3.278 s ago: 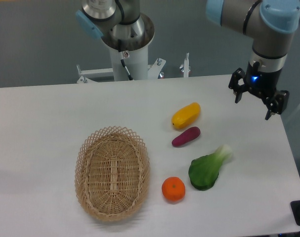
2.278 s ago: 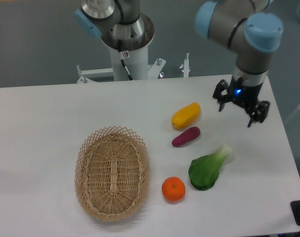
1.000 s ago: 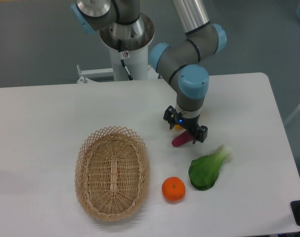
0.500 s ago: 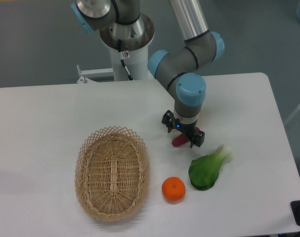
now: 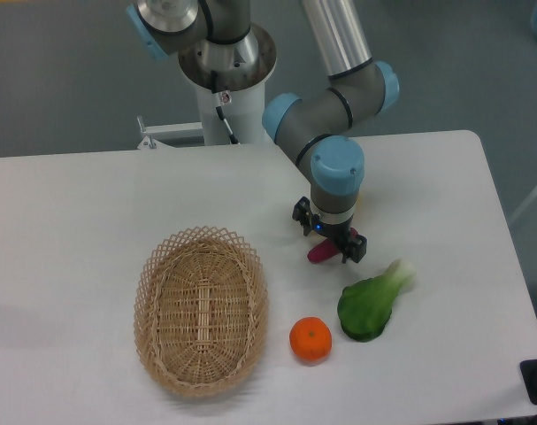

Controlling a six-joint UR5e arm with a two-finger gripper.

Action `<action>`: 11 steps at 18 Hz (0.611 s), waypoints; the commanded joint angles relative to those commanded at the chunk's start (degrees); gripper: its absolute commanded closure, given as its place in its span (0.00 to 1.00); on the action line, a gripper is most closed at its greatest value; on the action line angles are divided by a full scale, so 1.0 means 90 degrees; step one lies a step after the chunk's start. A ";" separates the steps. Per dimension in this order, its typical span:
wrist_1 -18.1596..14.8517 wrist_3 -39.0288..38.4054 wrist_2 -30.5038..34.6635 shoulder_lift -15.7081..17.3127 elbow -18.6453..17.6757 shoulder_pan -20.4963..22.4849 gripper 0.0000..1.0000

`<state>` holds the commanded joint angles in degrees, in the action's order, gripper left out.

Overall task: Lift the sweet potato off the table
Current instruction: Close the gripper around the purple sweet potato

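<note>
The magenta-purple sweet potato (image 5: 320, 253) lies on the white table (image 5: 73, 230) just right of centre. Only its lower left part and upper right tip show; the rest is hidden under my gripper (image 5: 328, 237). The gripper hangs directly over it, low, with one black finger (image 5: 301, 215) at the upper left and the other (image 5: 356, 249) at the lower right. The jaws stand apart, straddling the tuber. I cannot see contact with it.
A wicker basket (image 5: 202, 309) lies at centre left. A round orange (image 5: 310, 340) and a green bok choy (image 5: 372, 303) lie just below the gripper. The yellow fruit is almost hidden behind the arm's wrist (image 5: 337, 173). The robot base (image 5: 226, 80) stands at the back.
The arm swung in from the far right of the table to above the sweet potato and came down over it. In the last half second it barely shifted.
</note>
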<state>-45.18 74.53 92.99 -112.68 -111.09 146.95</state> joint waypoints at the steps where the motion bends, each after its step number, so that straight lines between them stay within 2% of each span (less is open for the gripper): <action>1: 0.0000 0.0000 0.0000 0.0000 0.0000 0.0000 0.16; 7: 0.0000 0.0010 0.0000 0.0010 0.0068 0.0000 0.59; 11: 0.0000 0.0039 -0.0019 0.0058 0.0117 0.0000 0.67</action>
<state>-45.18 74.88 92.81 -112.15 -110.04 146.95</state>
